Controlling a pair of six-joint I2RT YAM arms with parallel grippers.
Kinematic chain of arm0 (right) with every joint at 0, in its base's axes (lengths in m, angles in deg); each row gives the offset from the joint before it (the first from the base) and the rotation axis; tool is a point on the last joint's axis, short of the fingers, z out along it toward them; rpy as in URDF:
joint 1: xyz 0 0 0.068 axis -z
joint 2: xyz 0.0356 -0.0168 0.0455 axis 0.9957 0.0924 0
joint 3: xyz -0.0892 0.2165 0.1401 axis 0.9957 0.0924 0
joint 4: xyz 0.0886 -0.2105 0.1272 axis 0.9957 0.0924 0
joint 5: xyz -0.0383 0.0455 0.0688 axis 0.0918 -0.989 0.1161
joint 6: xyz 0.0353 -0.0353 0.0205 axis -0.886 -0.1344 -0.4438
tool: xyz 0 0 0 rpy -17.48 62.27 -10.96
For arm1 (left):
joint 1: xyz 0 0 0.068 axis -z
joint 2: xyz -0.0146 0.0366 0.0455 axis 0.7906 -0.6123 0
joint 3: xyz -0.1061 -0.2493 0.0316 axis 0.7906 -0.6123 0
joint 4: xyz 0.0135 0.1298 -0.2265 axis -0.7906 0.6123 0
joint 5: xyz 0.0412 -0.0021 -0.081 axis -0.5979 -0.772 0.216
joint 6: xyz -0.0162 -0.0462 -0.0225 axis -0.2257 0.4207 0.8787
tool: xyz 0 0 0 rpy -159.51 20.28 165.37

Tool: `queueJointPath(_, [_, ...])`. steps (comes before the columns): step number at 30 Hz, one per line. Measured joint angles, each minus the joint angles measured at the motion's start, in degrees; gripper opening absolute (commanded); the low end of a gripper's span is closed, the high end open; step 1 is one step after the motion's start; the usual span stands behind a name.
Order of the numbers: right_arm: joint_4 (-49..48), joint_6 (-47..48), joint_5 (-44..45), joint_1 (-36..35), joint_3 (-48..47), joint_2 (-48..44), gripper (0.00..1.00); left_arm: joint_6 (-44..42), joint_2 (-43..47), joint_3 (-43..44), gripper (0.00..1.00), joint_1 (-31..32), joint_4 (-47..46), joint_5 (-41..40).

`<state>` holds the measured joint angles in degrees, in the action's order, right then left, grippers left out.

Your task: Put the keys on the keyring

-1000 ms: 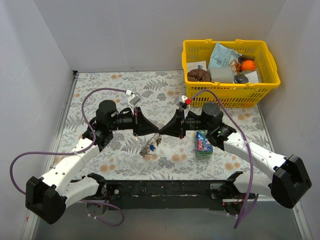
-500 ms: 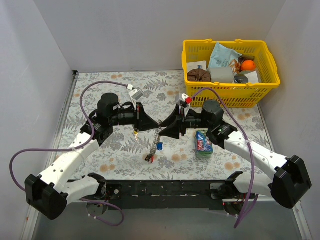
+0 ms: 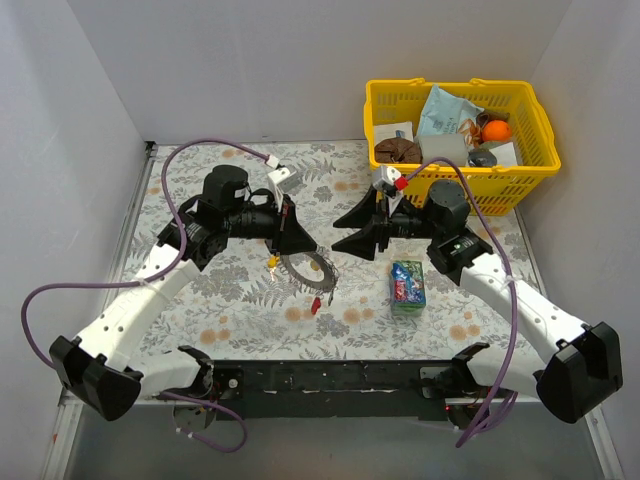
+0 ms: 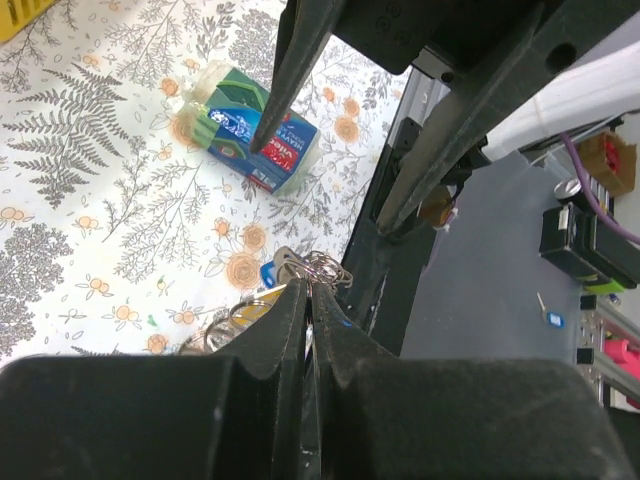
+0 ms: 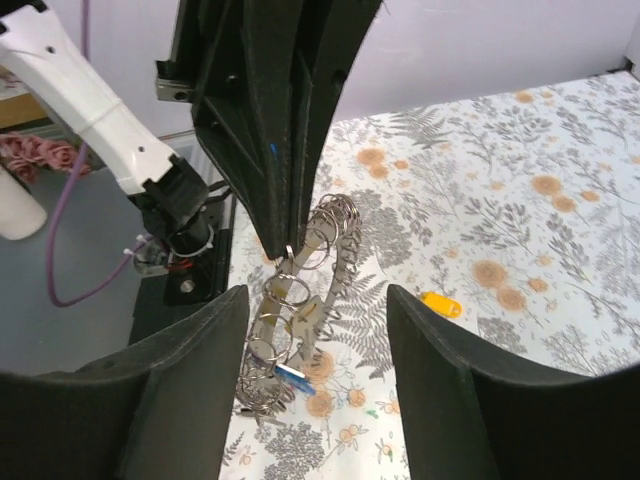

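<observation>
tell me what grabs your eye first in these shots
The bright yellow basket, crammed with odds and ends, stands at the far right corner of the table. Mid-table, the left tool is shut on a silver keyring while the right tool gapes open facing it, with a blue-green packet close by.

Left tool [image 5: 283, 240] pinches the keyring [image 5: 296, 292] (coils dangling).

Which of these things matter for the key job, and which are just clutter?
Job:
- keyring, gripped by the shut left gripper
- keys with yellow, blue and red heads
- right gripper, open

Lying about:
- snack packet
- yellow basket and its contents
</observation>
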<state>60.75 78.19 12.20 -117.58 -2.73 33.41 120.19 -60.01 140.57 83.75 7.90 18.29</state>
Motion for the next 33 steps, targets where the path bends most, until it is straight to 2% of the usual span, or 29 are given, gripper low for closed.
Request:
queueJointPath(5, [0.0, -0.1, -5.9, 0.2, -2.7, 2.3, 0.5, -4.0, -1.9, 3.6, 0.0, 0.6, 5.0, 1.0])
queueJointPath(11, [-1.4, -2.6, -12.7, 0.2, -3.8, 4.4, 0.4, -6.4, -3.8, 5.7, 0.0, 1.8, 8.0, 1.8])
queueJointPath(18, [-1.9, -4.6, -14.3, -0.7, -3.8, 5.6, 0.37, -6.9, -5.0, 7.3, 0.0, 2.8, 8.1, 1.7])
queueJointPath(19, [-1.9, -4.6, -14.3, -0.9, -3.8, 5.8, 0.35, -6.9, -5.0, 7.3, 0.0, 2.9, 8.0, 1.7])
queueJointPath(20, [-1.8, -4.6, -14.2, -1.2, -3.8, 6.0, 0.27, -6.9, -5.0, 7.4, 0.0, 3.0, 8.0, 1.7])
queueJointPath(28, [-0.8, -4.2, -12.0, -1.7, -3.8, 6.3, 0.25, -6.9, -5.1, 7.6, 0.0, 3.5, 8.3, 1.4])
queueJointPath(33, [0.1, -3.3, -10.9, -1.7, -3.8, 6.3, 0.33, -6.9, -5.1, 7.6, 0.0, 3.6, 7.8, 1.4])
